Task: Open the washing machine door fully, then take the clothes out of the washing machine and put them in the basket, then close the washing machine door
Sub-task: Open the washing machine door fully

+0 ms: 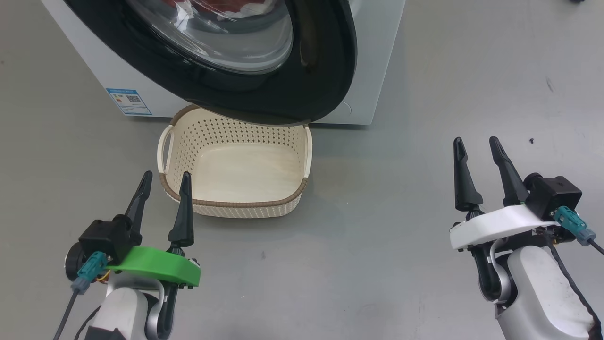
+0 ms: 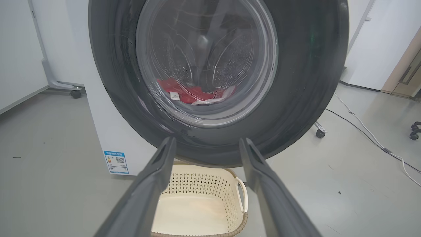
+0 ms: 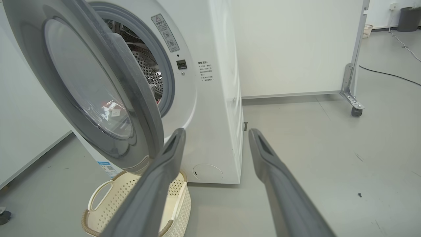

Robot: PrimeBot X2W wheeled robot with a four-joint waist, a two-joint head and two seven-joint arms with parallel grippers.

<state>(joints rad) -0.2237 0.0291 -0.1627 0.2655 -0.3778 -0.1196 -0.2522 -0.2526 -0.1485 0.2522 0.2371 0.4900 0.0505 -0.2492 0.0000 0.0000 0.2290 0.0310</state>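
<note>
Right wrist view: washing machine door [image 3: 87,89] partly open above basket [image 3: 183,204].

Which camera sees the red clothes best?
The left wrist view: the clothes lie in plain sight through the glass of the door. The head view catches only a red sliver at its top edge; the right wrist view, a faint glimpse.

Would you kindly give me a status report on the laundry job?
Left gripper and right gripper open, empty, touching nothing. Washing machine door ajar, clothes inside. Basket empty, door overhangs its far rim.
</note>
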